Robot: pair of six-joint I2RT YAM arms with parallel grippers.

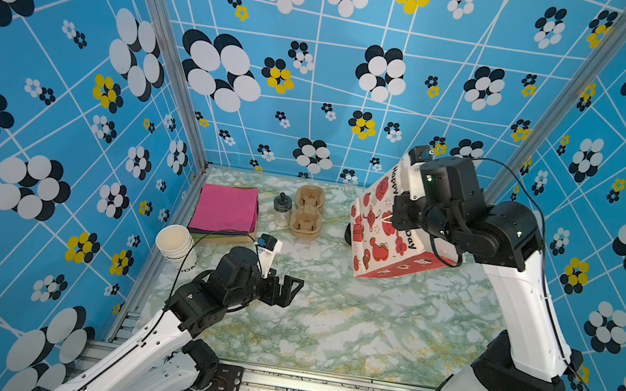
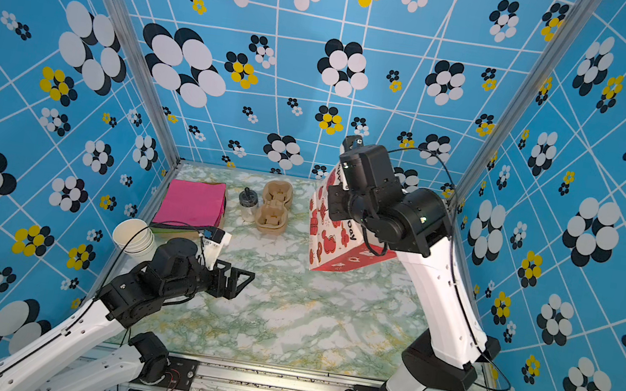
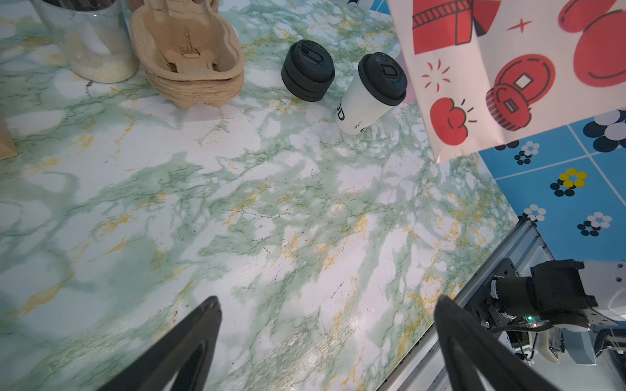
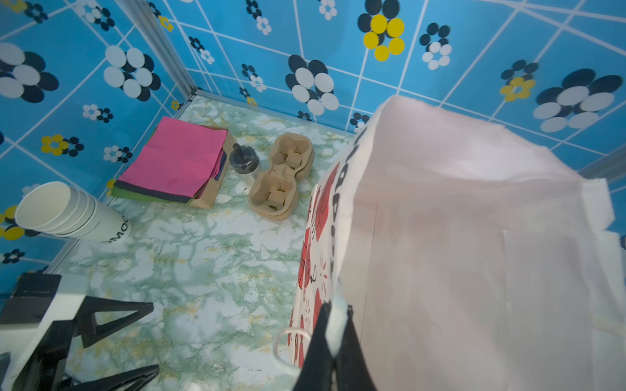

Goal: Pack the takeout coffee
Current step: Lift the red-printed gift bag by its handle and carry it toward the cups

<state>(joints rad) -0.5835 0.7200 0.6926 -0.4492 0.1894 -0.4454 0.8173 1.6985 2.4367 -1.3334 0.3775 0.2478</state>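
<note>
Right gripper (image 4: 333, 325) first: its fingers (image 4: 316, 348) are pinched together on the rim of the bag (image 4: 440, 237), so it's got the bag by its top edge with the mouth gaping open. In both top views the bag hangs tilted over the far right of the table (image 1: 346, 327), with the right arm reaching in from the right.

Left gripper (image 3: 325, 301): fingers (image 3: 200, 325) spread wide, nothing between them, just bare table underneath. It hovers at the near left, pointing right.

The coffee (image 3: 369, 98) is standing on the table with its lid on, far side, just right of the lids (image 3: 307, 72) and right next to the bag. Can't tell if it actually touches the bag. The top views don't show it, since the bag's in the way.

Left of the lids are the carriers (image 1: 306, 212), with the jar (image 1: 282, 209) just beside them. The napkins (image 1: 225, 208) lie at the far left, and the cups (image 1: 175, 245) lean by the left wall, nearer than the napkins.
</note>
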